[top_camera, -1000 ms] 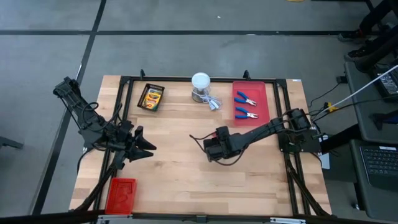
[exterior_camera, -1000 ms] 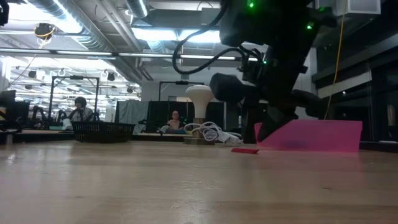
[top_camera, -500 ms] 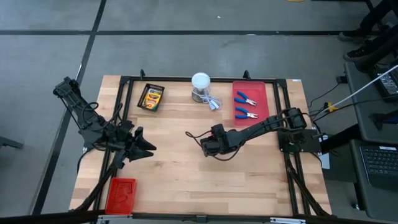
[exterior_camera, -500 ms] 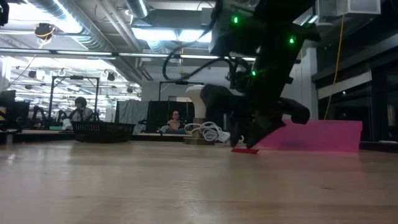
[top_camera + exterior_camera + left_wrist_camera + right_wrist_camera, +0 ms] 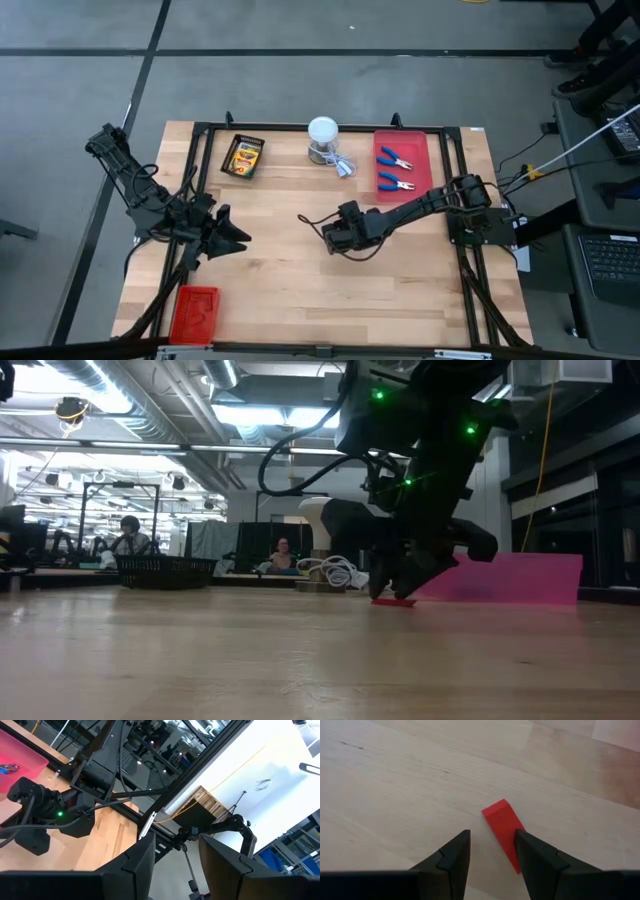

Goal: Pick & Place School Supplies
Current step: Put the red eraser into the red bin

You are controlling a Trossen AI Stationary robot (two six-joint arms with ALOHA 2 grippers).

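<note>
— Where does the right hand [image 5: 490, 851] stand?

— Low over the middle of the desk [image 5: 290, 290], fingers parted and empty. The small red block [image 5: 505, 833] lies flat on the wood; one finger [image 5: 537, 862] overlaps its near end, and most of the block pokes out ahead of the gap, skewed to it.

— So it isn't lined up?

— Not quite, I'd say. The block sits toward one finger, not centred. The hand should shift sideways until the block lies midway between the fingers, and turn a little so they close across its narrow width.

— Anything tricky about the grip itself?

— The block is thin and flat on the desk, so the fingertips need to come right down to the wood before closing; closing high would likely skate over it or flick it away. In the low view the red block [image 5: 394, 601] rests on the desk directly beneath the right hand [image 5: 405, 588], so little descent remains.

— And the left hand?

— The left hand [image 5: 232, 236] waits over the left side of the desk, fingers apart, holding nothing.

— The other supplies?

— A crayon box [image 5: 243, 156] sits in the black tray [image 5: 229, 152] at the far edge, and two blue-handled pliers [image 5: 395, 158] lie in the red tray [image 5: 418, 145] far right. An empty-looking red tray [image 5: 194, 313] is near left.
</note>
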